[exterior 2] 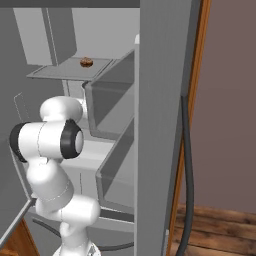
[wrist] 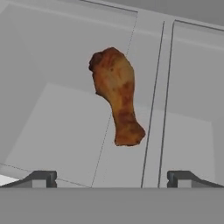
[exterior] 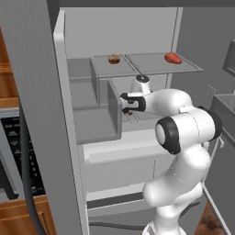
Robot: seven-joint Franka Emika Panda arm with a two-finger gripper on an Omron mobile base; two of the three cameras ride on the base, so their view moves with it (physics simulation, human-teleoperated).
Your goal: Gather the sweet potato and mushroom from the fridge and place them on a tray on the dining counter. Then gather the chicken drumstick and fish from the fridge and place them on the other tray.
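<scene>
Gripper fully open, empty, inside fridge above drumstick lying on lower shelf. Mushroom, sweet potato on upper shelf.

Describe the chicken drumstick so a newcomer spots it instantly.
Inside the open grey fridge, look at the pale shelf below the top glass shelf. The browned, club-shaped chicken drumstick lies there before the open gripper; the round mushroom and orange sweet potato sit above.
</scene>
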